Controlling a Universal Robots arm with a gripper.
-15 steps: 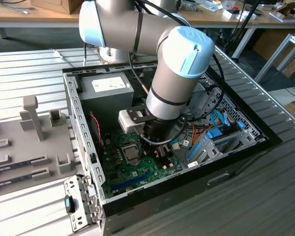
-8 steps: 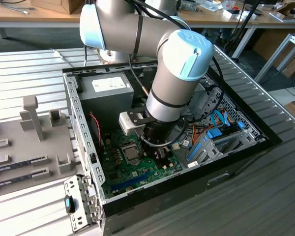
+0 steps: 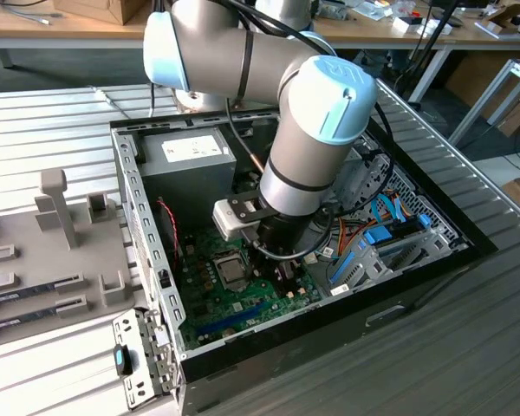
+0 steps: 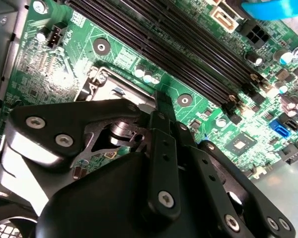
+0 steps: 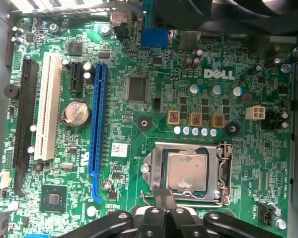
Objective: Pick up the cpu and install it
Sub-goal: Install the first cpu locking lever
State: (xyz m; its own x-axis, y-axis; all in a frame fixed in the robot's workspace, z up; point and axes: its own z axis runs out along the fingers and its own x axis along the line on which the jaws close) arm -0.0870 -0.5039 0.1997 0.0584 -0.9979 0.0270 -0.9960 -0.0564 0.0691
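The cpu [image 5: 187, 171], a silvery-grey square, lies flat inside the metal-framed socket [image 5: 224, 173] on the green motherboard [image 5: 238, 99]. In the exterior view the cpu [image 3: 232, 271] is near the middle of the board inside the open computer case. My gripper [image 5: 165, 194] is shut, its narrow fingertips pressed together with nothing between them. They sit right at the socket frame's edge, beside the cpu. In the second wrist view the gripper [image 4: 161, 101] covers most of the socket, and only a corner of the socket frame [image 4: 97, 79] shows.
The arm [image 3: 308, 147] reaches down into the case [image 3: 134, 217]. Around the socket are dark memory slots [image 4: 188, 44], a blue slot [image 5: 96, 119], a white slot [image 5: 47, 106] and a coin cell [image 5: 77, 113]. Blue and orange cables [image 3: 377, 232] lie at the exterior view's right. A grey fixture [image 3: 56, 208] stands outside the case.
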